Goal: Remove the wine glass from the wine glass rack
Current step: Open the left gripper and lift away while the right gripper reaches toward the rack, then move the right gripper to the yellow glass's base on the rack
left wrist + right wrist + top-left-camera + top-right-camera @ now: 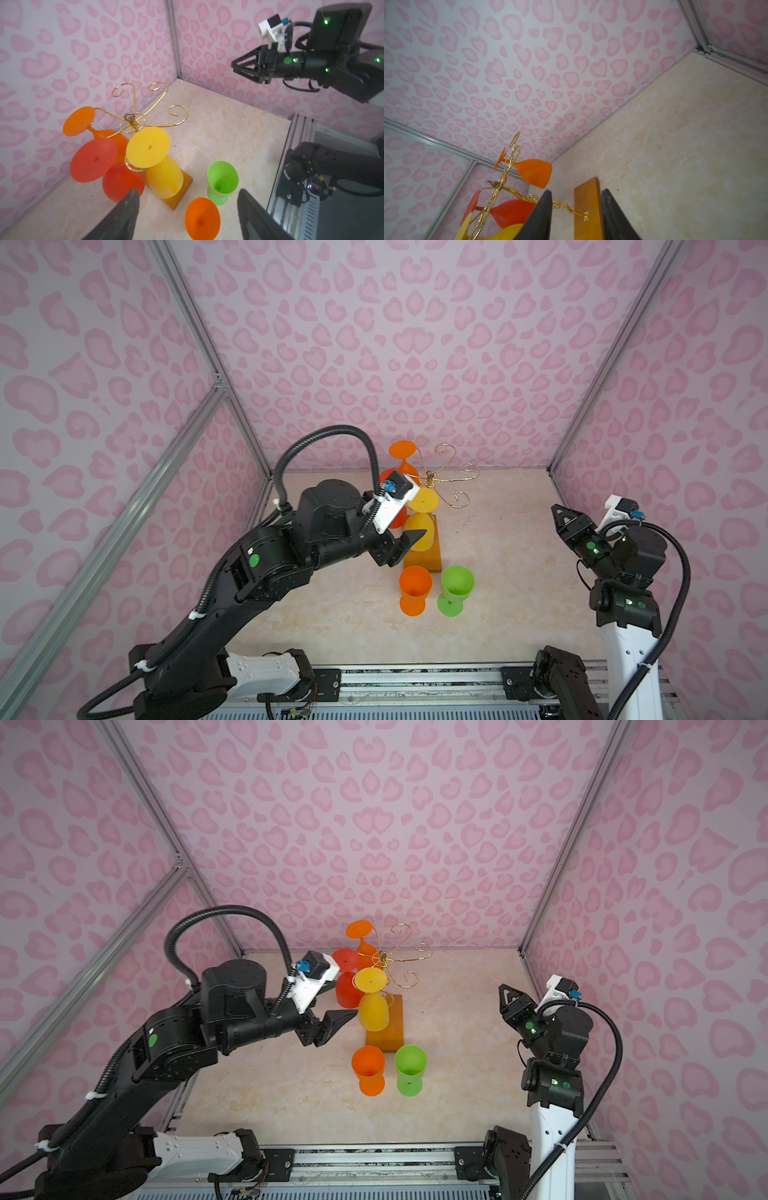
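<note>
Three glasses hang bowl-down on the rack [431, 477] (yellow glass [419, 533] in front, red glass [347, 990] and hung orange glass [402, 450] behind). The rack stands on the counter [498, 614]. An upright orange glass [414, 587] and a green glass [456, 585] stand just before its wooden base. The left claw [341, 1028] gapes wide and empty just beside the yellow glass. The right claw [557, 512], narrowly parted, holds nothing, well apart

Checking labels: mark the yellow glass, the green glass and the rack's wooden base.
yellow glass [374, 1015]: in a top view, on its hanging bowl.
green glass [410, 1061]: in a top view, inside its upright bowl.
wooden base [397, 1025]: in a top view, on the bare top face beside the yellow bowl.
</note>
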Robot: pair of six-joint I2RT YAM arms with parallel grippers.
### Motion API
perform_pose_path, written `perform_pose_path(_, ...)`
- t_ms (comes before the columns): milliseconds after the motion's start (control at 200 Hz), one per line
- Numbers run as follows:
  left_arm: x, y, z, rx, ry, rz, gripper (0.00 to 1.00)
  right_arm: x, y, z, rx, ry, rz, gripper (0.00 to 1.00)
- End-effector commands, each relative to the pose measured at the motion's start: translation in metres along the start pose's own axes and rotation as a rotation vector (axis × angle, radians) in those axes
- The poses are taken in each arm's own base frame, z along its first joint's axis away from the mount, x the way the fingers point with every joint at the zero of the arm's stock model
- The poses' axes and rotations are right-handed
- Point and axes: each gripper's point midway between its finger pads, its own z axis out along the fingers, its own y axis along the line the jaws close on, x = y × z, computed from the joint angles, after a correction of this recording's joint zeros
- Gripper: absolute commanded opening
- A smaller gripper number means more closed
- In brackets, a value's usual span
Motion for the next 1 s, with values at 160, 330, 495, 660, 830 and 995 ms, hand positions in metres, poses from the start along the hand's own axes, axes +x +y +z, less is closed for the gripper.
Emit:
perform_pose_path(160, -0.016, 0.051, -0.012, 0.121, -0.232, -0.533, 0.82, 0.017, 0.081, -0.006, -0.214, 0.084, -0.112, 0.4)
perform_pose_path(330, 0.003, 0.083, 0.004, 0.182, -0.265, -0.741, 0.82, 0.046, 0.124, -0.007, -0.339, 0.208, -0.116, 0.41)
perform_pose_path(495, 0.02, 0.111, 0.013, 0.088, -0.272, -0.797, 0.82, 0.088, 0.152, -0.001, -0.413, 0.331, -0.105, 0.42)
perform_pose_path(660, 0.032, 0.13, 0.012, -0.013, -0.272, -0.793, 0.82, 0.135, 0.168, 0.009, -0.421, 0.449, -0.144, 0.44)
perform_pose_path(830, 0.038, 0.138, 0.009, -0.063, -0.27, -0.779, 0.82, 0.161, 0.174, 0.024, -0.401, 0.498, -0.158, 0.46)
perform_pose_path(995, 0.039, 0.139, 0.006, -0.086, -0.27, -0.753, 0.82, 0.164, 0.171, 0.035, -0.369, 0.482, -0.137, 0.49)
